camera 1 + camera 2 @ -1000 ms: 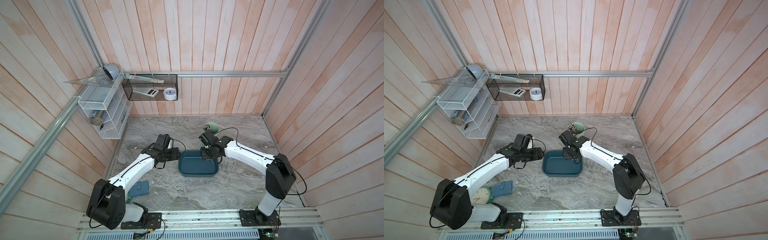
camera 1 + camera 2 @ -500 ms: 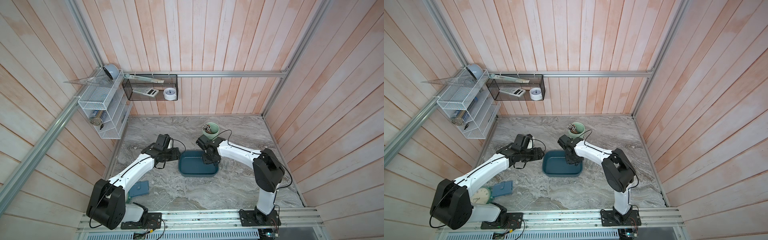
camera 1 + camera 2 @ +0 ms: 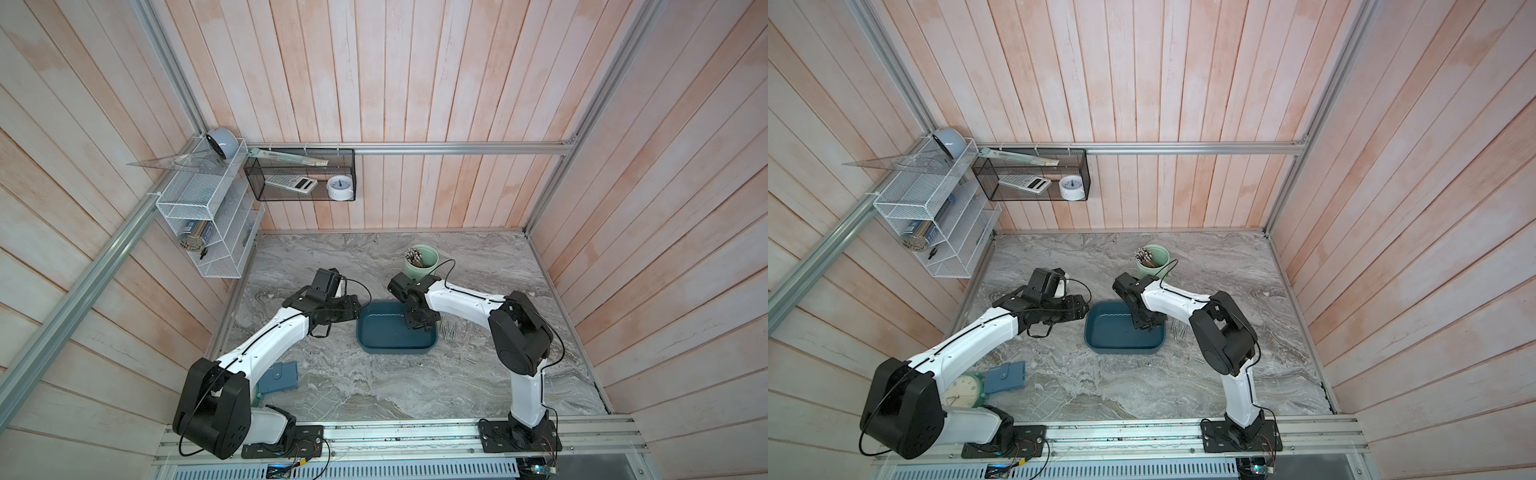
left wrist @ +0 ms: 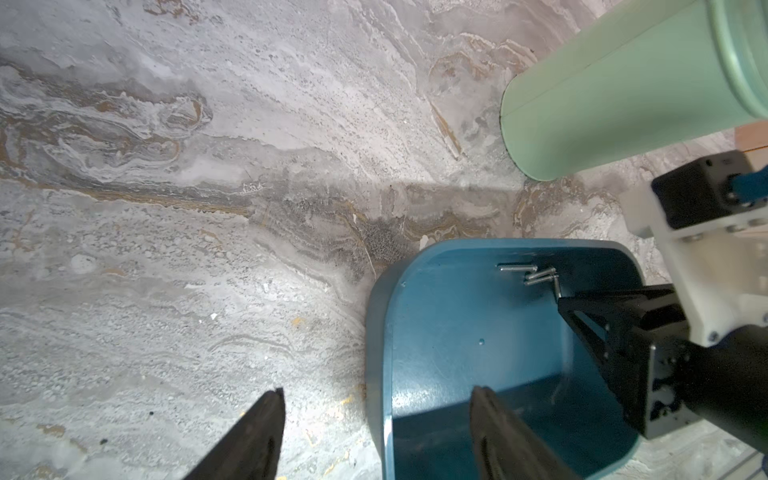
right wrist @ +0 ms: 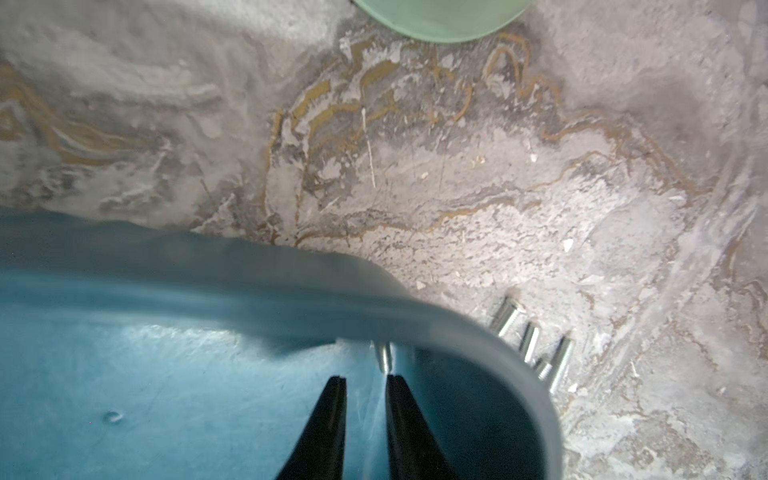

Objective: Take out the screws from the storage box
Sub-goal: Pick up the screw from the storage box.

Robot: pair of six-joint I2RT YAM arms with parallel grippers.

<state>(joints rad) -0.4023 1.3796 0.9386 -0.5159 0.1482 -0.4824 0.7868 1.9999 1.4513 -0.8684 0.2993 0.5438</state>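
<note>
Right elbow [image 3: 519, 332] now nearer storage box [image 3: 382, 336]; jaws slightly apart beside screws [image 5: 384, 357].

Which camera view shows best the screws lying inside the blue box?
The left wrist view: about four screws lie sharp in a corner of the blue box. The right wrist view shows only one of them, blurred. In both top views the right arm covers that corner.

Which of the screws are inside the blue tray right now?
The few screws in the tray corner just ahead of the right gripper; the other screws lie outside its rim on the tabletop.
</note>
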